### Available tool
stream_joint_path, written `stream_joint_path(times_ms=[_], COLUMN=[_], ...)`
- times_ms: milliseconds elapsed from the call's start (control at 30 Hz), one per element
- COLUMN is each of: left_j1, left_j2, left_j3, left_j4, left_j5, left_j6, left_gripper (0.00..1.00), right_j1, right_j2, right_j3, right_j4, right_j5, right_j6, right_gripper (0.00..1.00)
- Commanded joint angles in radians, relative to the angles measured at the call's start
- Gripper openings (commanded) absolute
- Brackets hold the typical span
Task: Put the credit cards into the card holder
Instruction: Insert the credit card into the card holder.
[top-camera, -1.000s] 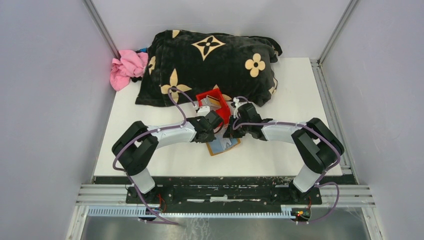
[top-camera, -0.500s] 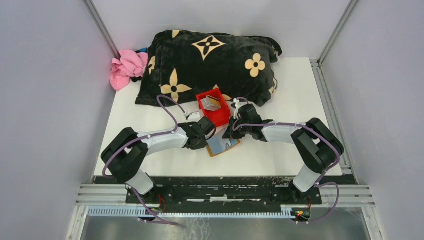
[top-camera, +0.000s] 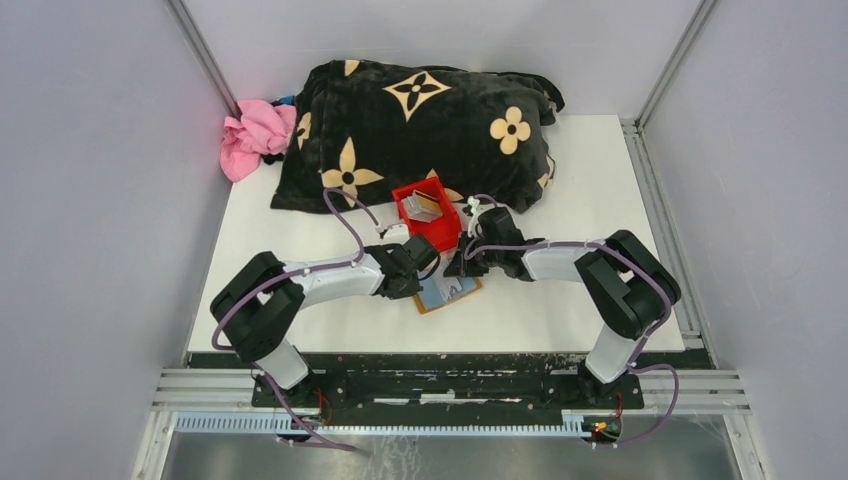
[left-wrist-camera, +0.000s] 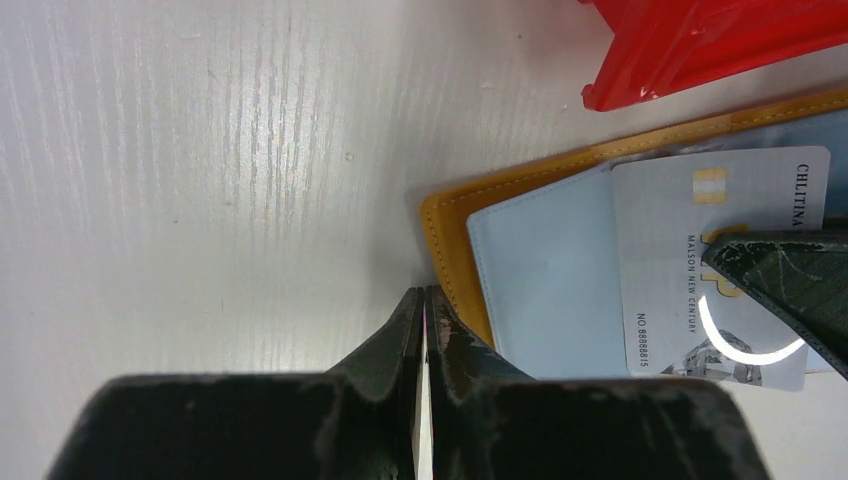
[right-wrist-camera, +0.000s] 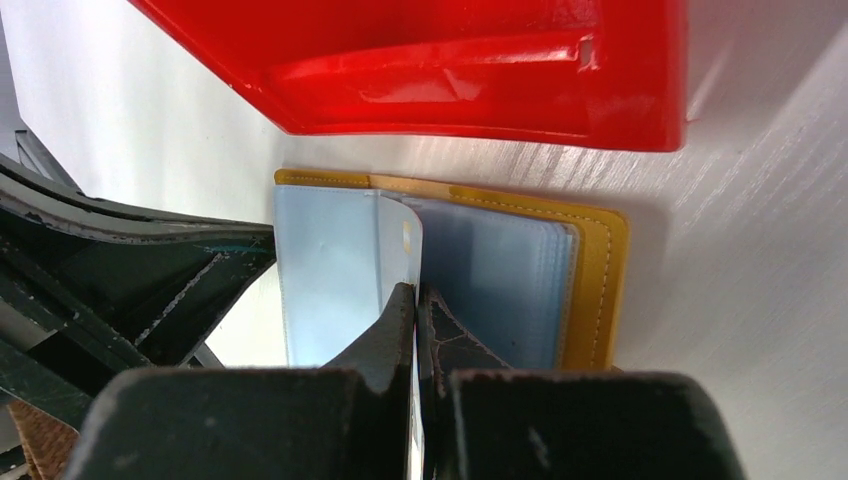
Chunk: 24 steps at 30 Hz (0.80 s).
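Your holder (top-camera: 447, 293) lies open and flat on the table (top-camera: 560, 305), just on the near side of the red bin (top-camera: 441, 236), between the two grippers. From above, its long axis runs left to right, a little askew, with the tan cover showing along the near edge and the pale clear pockets facing up.

One card (left-wrist-camera: 665, 270) lies on those pockets. In the left wrist view its chip end points toward the bin, and its lines of print run parallel to the tan edge that faces your left gripper (left-wrist-camera: 422, 296). Part of the card is hidden under a right finger (left-wrist-camera: 790, 285), so you cannot judge its full outline. More cards (top-camera: 424, 205) lean inside the bin.

The left jaws are closed to a slit, tips just off the holder's tan corner and low over the table. A thin white sliver shows in the slit, which may be a card seen edge-on or only the table; you cannot tell which.

Your right gripper (right-wrist-camera: 415, 292) is closed too. Its tips meet at the edge of the card over the pockets, where the edge looks raised, but whether they pinch the card, a pocket leaf or nothing is unclear.
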Motion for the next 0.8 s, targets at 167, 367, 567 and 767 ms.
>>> stream_joint_path(times_ms=[167,367,567,767], left_j1=[-0.031,-0.031,-0.032,-0.035], left_j2=[0.139,0.156,0.163,0.175], left_j3=[-0.008,-0.006,-0.003,-0.001], left_j4=[0.017,0.016,0.01,0.009], left_j5=[0.113,0.119,0.116,0.116], left_j6=[-0.023,-0.023,-0.024,-0.021], left_gripper=[0.09,0.09,0.09,0.09], right_j1=[-0.004,-0.005,-0.005,0.002], right_j2=[0.098,0.098,0.069,0.068], right_j3=[-0.023,-0.048,-0.1,-0.138], right_j4=[-0.04,-0.033,-0.011,0.028], right_j5=[0.026,0.022,0.021,0.009], right_j6=[-0.009,-0.004,0.008,0.029], right_gripper=[0.01,0.01,0.01,0.01])
